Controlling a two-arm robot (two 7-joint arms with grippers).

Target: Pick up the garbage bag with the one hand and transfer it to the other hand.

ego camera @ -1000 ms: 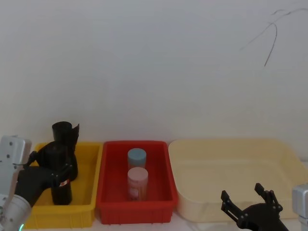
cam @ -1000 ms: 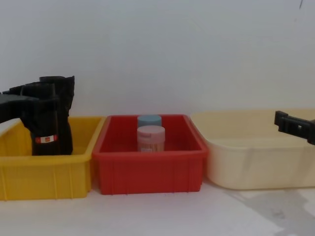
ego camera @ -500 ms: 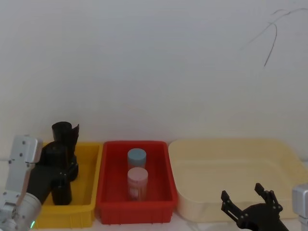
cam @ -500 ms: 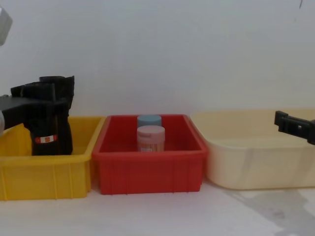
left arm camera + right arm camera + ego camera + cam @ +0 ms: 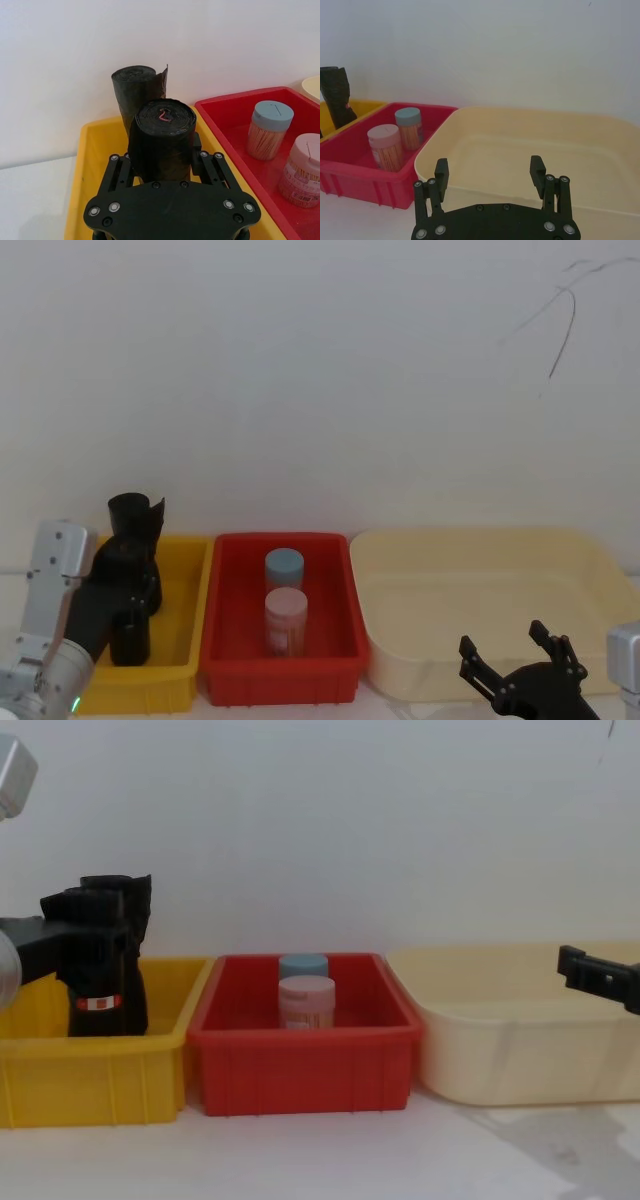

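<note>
Garbage bag [image 5: 104,982]: a black cylinder of tightly rolled plastic bags, standing upright in the yellow bin [image 5: 90,1080] just left of the red bin [image 5: 300,1070]. A narrow red-and-white label band [image 5: 97,1004] circles the roll low on its body. Seen from the left wrist, the flat top of the garbage bag [image 5: 161,130] shows a wound spiral of layers with a small reddish squiggle at the core, and its surface is matt and slightly wrinkled.

The left gripper [image 5: 162,161], also to the left of the red bin, has its two black fingers [image 5: 129,159] pressed against opposite sides of the roll near the top, closed around it. The base of the roll is down inside the yellow bin.

A taller black roll [image 5: 135,90] with a ragged loose edge at its top stands right behind the garbage bag, farther from the robot and equally far left of the red bin.

Inside the red bin stand a blue-lidded jar [image 5: 284,565] and, nearer the robot, a pink-lidded jar [image 5: 286,615].

A cream tub [image 5: 520,1060] sits just right of the red bin. The right gripper [image 5: 489,175] hangs by the near rim of that tub, well to the right of the red bin, fingers spread wide and holding nothing
</note>
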